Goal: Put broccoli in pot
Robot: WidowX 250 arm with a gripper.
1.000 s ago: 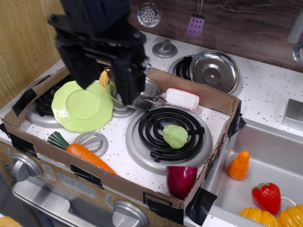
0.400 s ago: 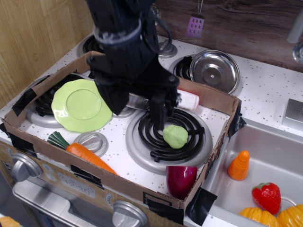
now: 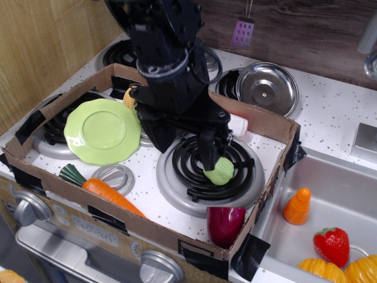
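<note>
The broccoli [image 3: 222, 171], a pale yellow-green lump, lies on the front right coil burner [image 3: 235, 183] inside the cardboard box. My black gripper [image 3: 186, 147] hangs low over that burner with its jaws apart. Its right finger [image 3: 210, 151] reaches down to the broccoli's upper left edge, and the left finger [image 3: 161, 137] stands well to the left of it. The broccoli is not between the fingers. The pot is hidden behind my arm.
A light-green plate [image 3: 100, 130] lies at the left, a carrot [image 3: 109, 193] in front of it, and a dark red cup [image 3: 225, 224] by the box's front wall [image 3: 147, 227]. A steel lid [image 3: 268, 88] lies at the back. The sink [image 3: 347, 194] with toy food is at the right.
My gripper has moved from over the pot and plate to the right and down to the front right burner, and its right finger now meets the broccoli. The arm now hides the pot.
</note>
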